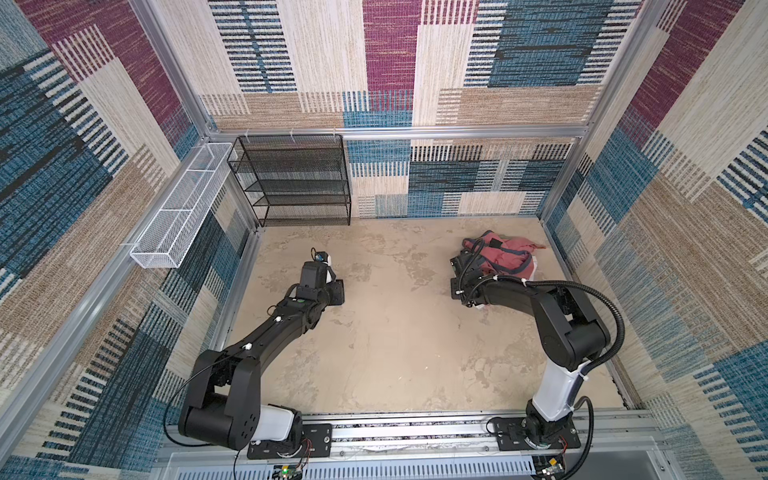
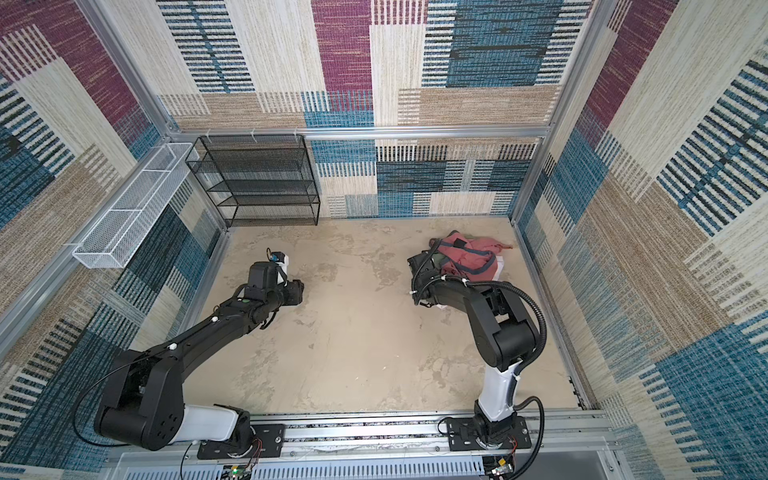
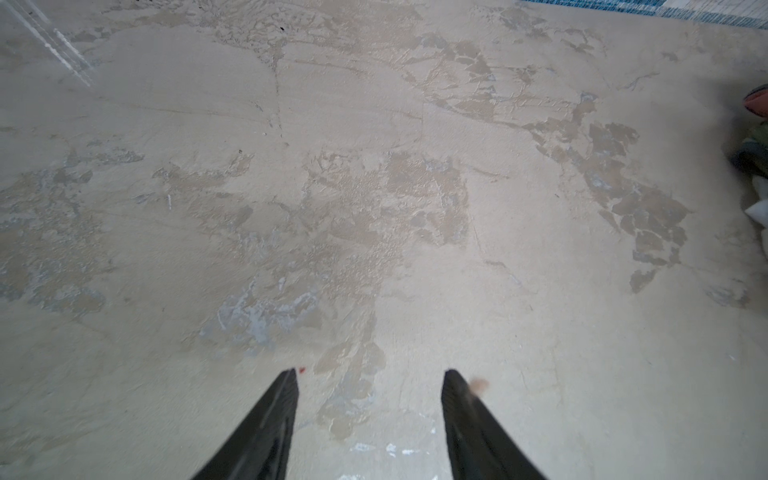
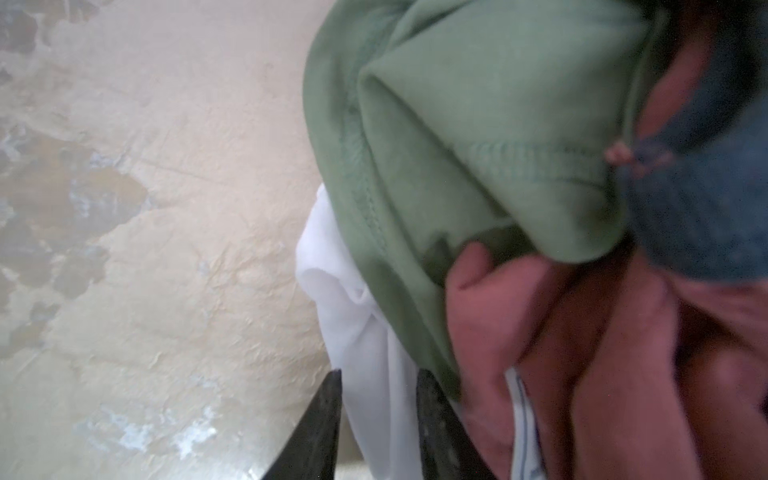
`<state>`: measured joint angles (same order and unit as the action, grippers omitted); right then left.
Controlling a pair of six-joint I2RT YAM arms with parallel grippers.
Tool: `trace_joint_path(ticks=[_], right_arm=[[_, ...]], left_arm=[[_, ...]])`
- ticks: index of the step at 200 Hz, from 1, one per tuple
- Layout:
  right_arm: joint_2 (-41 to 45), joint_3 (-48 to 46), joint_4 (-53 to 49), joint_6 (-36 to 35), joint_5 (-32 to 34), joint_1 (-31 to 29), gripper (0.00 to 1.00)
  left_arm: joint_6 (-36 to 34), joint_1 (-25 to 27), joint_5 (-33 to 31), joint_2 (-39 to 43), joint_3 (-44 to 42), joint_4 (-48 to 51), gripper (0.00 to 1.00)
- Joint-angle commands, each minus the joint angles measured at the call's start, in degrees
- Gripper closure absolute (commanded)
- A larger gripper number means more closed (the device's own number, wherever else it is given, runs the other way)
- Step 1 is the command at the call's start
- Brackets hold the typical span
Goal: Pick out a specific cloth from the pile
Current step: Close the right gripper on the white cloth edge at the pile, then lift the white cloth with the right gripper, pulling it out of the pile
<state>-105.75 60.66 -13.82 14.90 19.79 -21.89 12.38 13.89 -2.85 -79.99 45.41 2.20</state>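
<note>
The pile [image 1: 505, 255] lies at the far right of the floor in both top views, salmon-red with dark trim on top. Close up in the right wrist view it shows an olive-green garment [image 4: 478, 145], salmon-red folds [image 4: 602, 353] and a blue-grey piece [image 4: 706, 208]. The white cloth [image 4: 365, 332] runs out from under the green garment at the pile's edge. My right gripper [image 4: 379, 374] is part open around that white cloth, with a fold of it between the fingers. My left gripper [image 3: 372, 370] is open over bare floor at centre left [image 1: 336, 291], holding nothing.
A black mesh shelf [image 1: 297, 178] stands against the back wall at the left. A white wire basket [image 1: 183, 203] hangs on the left wall. The right wall's base [image 1: 555, 253] runs close behind the pile. The floor [image 1: 395, 324] is mottled beige.
</note>
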Motion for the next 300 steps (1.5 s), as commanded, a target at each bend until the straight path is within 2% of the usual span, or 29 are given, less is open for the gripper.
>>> trace_joint_path(ticks=[1,36,53,64,83,144,191,221,300], right_arm=[[-1.0,0.5,0.4,0.1,1.5,0.0,0.66],[-4.1,2.4,0.3,-0.1,2.0,0.0,0.66],[-5.7,3.2,0.1,-0.1,2.8,0.1,0.70],[-6.4,4.0,-0.5,-0.3,3.1,0.1,0.78],[-6.5,4.3,-0.4,-0.3,2.7,0.3,1.00],[2.4,3.5,0.8,0.1,-2.8,1.6,1.00],[11.5,3.7,1.7,0.2,-10.0,5.9,1.00],[14.2,4.9,1.2,-0.7,-13.6,8.0,1.00],[19.0,11.3,-2.3,-2.5,-16.1,10.2,1.00]], left_arm=[[-0.7,0.0,-0.5,0.5,-0.1,-0.6,0.41],[-0.8,0.0,-0.6,0.4,0.0,-0.5,0.41],[-0.9,0.0,-0.7,0.4,-0.1,-0.4,0.41],[-1.1,0.0,-0.8,0.4,0.0,-0.2,0.41],[-1.2,0.0,-0.9,0.6,0.2,0.0,0.41],[-1.0,0.0,-0.7,2.1,1.7,1.8,0.41],[0.2,0.0,0.1,3.7,3.0,3.4,0.41],[0.8,0.0,0.1,4.7,3.2,3.5,0.42],[1.5,0.0,0.6,6.1,4.1,5.4,0.42]])
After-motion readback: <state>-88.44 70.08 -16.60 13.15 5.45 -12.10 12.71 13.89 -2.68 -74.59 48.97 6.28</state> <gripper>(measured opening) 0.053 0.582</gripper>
